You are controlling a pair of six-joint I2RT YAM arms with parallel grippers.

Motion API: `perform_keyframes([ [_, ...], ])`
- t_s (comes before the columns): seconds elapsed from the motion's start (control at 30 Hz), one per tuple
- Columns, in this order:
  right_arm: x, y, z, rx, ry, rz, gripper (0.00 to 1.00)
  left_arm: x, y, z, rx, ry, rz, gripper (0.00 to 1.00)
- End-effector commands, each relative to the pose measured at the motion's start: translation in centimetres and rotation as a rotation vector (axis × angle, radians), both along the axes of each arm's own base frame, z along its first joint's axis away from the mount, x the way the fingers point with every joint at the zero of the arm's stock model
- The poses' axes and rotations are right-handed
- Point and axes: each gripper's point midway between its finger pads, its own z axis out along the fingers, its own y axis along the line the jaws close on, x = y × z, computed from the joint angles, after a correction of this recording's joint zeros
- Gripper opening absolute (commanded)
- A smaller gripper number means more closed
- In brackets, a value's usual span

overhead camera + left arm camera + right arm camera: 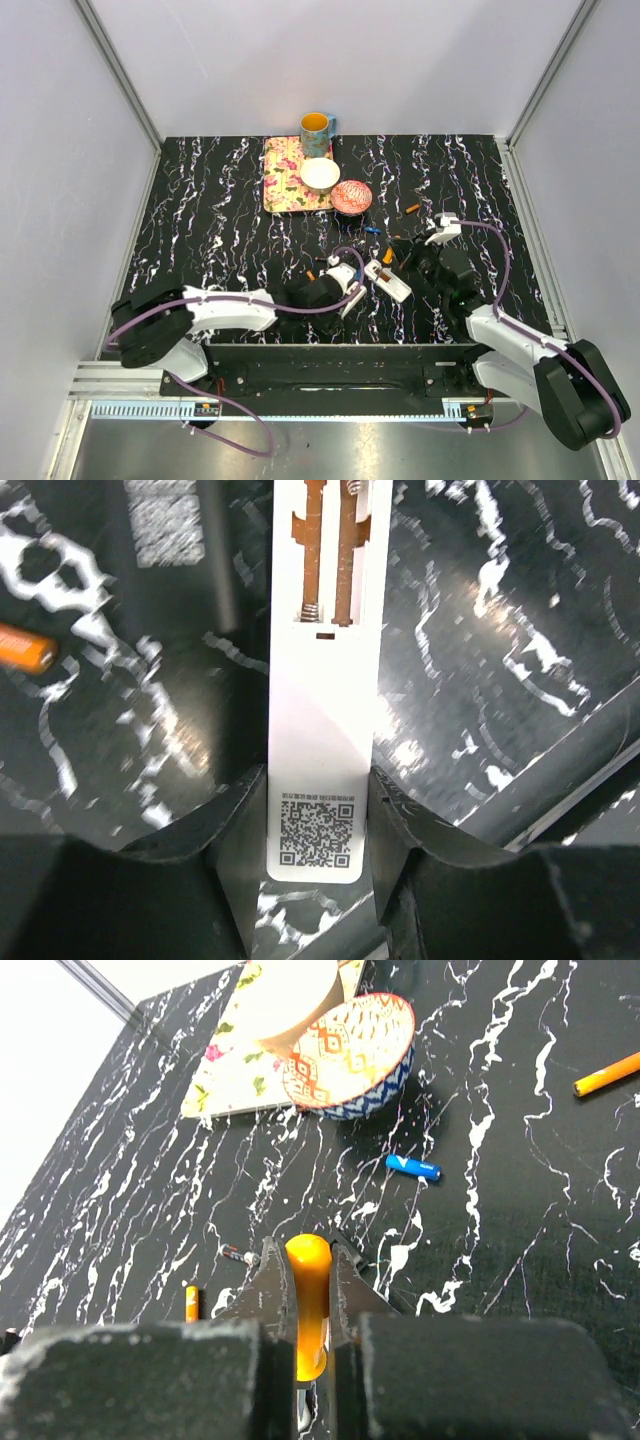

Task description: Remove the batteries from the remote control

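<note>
The white remote (320,680) lies back up, its open battery compartment (330,550) showing two slots with springs and thin orange strips. My left gripper (318,815) is shut on the remote's QR-code end; the top view shows it too (352,278), with the remote (388,281). My right gripper (306,1260) is shut on the orange screwdriver handle (308,1300), just beyond the remote (398,258). Loose batteries lie on the table: a blue one (413,1167) (372,230), an orange one (191,1303) (25,648) and another orange one (605,1073).
A patterned bowl (351,196), a white bowl (320,174) on a floral tray (280,180) and a yellow-blue mug (317,128) stand at the back. A small dark piece (237,1255) lies near the screwdriver. A black flat piece with a grey label (170,530) lies left of the remote.
</note>
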Motion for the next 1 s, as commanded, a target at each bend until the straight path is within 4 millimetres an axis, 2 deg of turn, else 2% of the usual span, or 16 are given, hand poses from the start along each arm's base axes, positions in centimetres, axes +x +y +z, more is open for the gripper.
perform_keyframes([
  [0.0,1.1,-0.4,4.4,0.050,-0.097,-0.033,0.00,1.5,2.2,3.1,-0.043,-0.067,0.070,0.00],
  [0.13,1.3,-0.8,4.8,0.040,-0.103,-0.044,0.00,3.4,3.3,6.6,-0.136,-0.118,0.124,0.00],
  [0.27,1.5,-1.1,4.3,0.030,-0.091,-0.057,0.00,5.9,5.9,8.0,-0.155,-0.138,0.225,0.00],
  [0.3,1.6,-1.1,4.1,0.027,-0.082,-0.058,0.00,7.0,7.6,7.6,-0.122,-0.136,0.292,0.00],
  [0.37,1.7,-1.2,3.6,0.020,-0.067,-0.064,0.00,7.7,9.6,7.1,-0.063,-0.120,0.364,0.00],
  [0.4,1.8,-1.3,3.3,0.014,-0.056,-0.063,0.00,8.9,11.3,6.9,-0.036,-0.124,0.447,0.00],
  [0.5,2.0,-1.3,2.8,0.005,-0.033,-0.065,0.00,9.9,13.6,6.0,0.020,-0.094,0.538,0.00],
  [0.87,2.5,-1.1,1.7,0.000,0.042,-0.034,0.00,10.7,16.0,1.1,0.214,0.026,0.629,0.00],
  [0.93,2.6,-1.2,1.6,0.005,0.049,-0.035,0.00,10.8,16.1,0.6,0.230,0.029,0.632,0.06],
  [0.97,2.5,-1.2,1.6,0.006,0.051,-0.031,0.00,10.9,16.2,0.5,0.233,0.024,0.633,0.17],
])
